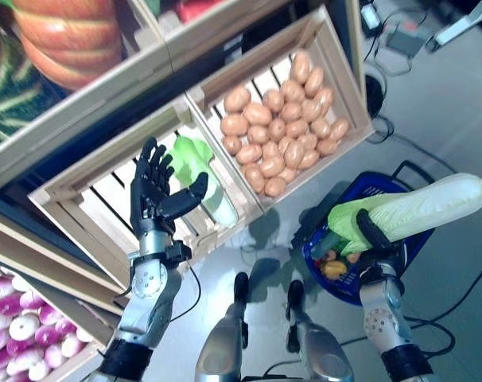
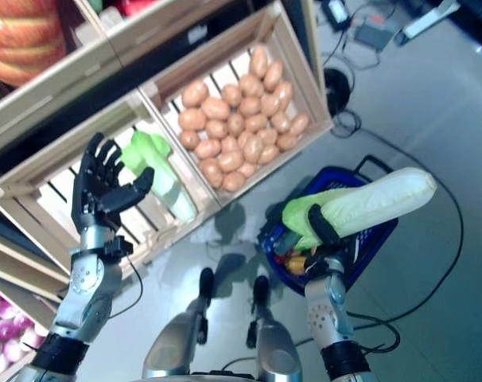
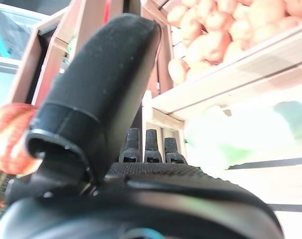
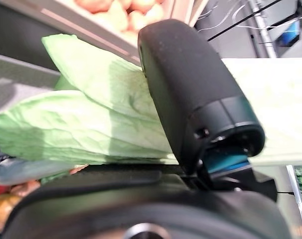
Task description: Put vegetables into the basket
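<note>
Now the right hand [image 1: 374, 239] grips the cabbage [image 1: 416, 208] above the basket [image 1: 400, 253].

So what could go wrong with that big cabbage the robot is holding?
The long cabbage sticks out far to one side of the right robot hand, so it might tip or slip out. It also looks longer than the blue basket beneath it, which already holds food, so it may not fit and could roll onto the floor.

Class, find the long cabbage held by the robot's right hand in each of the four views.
Left eye view: cabbage, right side, over blue basket.
Right eye view: right of centre, over basket.
Left wrist view: not in it.
Right wrist view: behind the right hand.
Shared landmark: potato crate.
</note>
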Motion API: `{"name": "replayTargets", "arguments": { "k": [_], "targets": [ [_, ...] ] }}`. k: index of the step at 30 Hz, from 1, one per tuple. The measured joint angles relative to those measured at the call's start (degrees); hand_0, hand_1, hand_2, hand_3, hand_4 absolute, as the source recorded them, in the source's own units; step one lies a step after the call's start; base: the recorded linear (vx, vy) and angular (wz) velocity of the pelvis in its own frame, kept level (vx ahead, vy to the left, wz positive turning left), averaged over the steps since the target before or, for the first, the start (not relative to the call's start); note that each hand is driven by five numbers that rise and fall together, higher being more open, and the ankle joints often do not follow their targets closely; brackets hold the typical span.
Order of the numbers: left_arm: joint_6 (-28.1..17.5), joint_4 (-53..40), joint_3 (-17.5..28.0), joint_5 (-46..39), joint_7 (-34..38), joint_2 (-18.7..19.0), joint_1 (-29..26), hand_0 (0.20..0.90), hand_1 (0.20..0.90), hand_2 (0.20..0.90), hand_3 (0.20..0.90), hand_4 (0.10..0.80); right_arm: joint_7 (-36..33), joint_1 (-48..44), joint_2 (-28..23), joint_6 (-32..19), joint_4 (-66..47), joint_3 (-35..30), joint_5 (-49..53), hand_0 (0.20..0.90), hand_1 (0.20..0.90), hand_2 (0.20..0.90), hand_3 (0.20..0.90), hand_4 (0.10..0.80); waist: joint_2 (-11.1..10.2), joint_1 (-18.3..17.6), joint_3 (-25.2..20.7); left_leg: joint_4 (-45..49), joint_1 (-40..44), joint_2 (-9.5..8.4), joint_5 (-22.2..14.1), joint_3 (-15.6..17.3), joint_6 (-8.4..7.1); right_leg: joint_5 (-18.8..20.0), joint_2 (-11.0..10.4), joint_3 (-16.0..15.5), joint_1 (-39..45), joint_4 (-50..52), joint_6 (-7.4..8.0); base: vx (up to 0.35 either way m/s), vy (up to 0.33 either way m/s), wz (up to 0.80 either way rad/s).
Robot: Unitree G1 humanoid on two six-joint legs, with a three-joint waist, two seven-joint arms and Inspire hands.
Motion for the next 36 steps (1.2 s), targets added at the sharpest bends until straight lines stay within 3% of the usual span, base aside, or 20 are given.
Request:
{"name": "replayTargets", "arguments": {
  "k": [2,5,9,12,18,26,36],
  "targets": [
    [0.00,1.00,-1.15,-0.02,0.03,0.00,-1.65,0.900,0.900,0.900,0.900,0.800,-0.17,-1.61,0.01,-0.06,1.62,-0.03,0.11,0.300,0.300,0.300,0.300,0.400,0.03,0.36,0.50,1.85,-2.39,0.02,-0.12,-0.02,-0.13,-0.81,-0.07,-0.09,-2.57,2.64,-0.26,-0.133,0.054,0.06],
    [-1.21,2.81,-3.77,0.02,0.45,-0.08,-3.59,0.900,0.900,0.900,0.900,0.800,-0.17,-5.68,0.09,-0.48,6.54,-0.37,3.17,0.300,0.300,0.300,0.300,0.400,-0.05,1.20,1.27,9.82,-6.33,-0.25,-4.00,-0.08,0.34,-5.70,-1.30,0.06,-8.21,13.92,-0.40,-0.104,0.092,-0.02],
    [-2.82,3.70,-4.13,0.02,1.00,-0.32,-5.50,0.900,0.900,0.900,0.900,0.800,-0.15,-9.23,-0.25,-1.38,11.23,-4.44,9.17,0.300,0.300,0.300,0.300,0.400,-0.22,1.80,1.38,17.11,-11.45,-2.52,-6.42,-0.09,0.80,-11.81,-4.89,0.77,-15.82,27.19,-0.12,-0.072,0.063,0.16],
    [-3.43,3.68,-4.02,0.01,2.40,-0.42,-6.99,0.900,0.900,0.900,0.900,0.800,-0.07,-11.76,-0.83,-1.55,14.12,-6.01,13.66,0.300,0.300,0.300,0.300,0.400,-0.23,2.74,1.38,22.78,-16.77,-3.58,-7.88,0.15,1.39,-13.45,-6.43,1.71,-21.46,33.43,-0.13,-0.054,0.055,0.04],
    [-3.45,3.70,-4.29,-0.01,3.85,-2.63,-8.68,0.900,0.900,0.900,0.900,0.800,-0.16,-15.59,-0.30,-1.53,16.34,-5.83,15.38,0.300,0.300,0.300,0.300,0.400,-0.08,2.70,1.52,31.21,-24.91,-4.27,-9.49,0.15,2.09,-14.66,-7.92,2.24,-28.74,40.99,-0.19,-0.022,0.060,0.07],
    [-3.43,4.04,-4.75,-0.02,3.76,-2.59,-11.98,0.900,0.900,0.900,0.900,0.800,-2.40,-23.33,-1.38,-0.94,24.76,-6.29,15.18,0.300,0.300,0.300,0.300,0.400,-0.02,2.97,1.54,37.92,-30.50,-4.40,-10.62,0.42,2.54,-14.91,-8.42,3.52,-33.93,46.37,-0.07,0.033,0.036,-0.02],
    [-3.38,5.48,-5.45,-0.74,2.50,-2.18,-11.96,0.900,0.900,0.900,0.900,0.800,-3.46,-27.13,-5.24,5.63,36.17,-10.66,21.51,0.300,0.300,0.300,0.300,0.400,0.11,3.59,1.56,39.54,-33.88,-4.55,-10.55,-0.04,2.44,-14.89,-8.14,3.67,-37.11,47.85,-0.10,0.059,-0.032,0.00]
  ]
}}
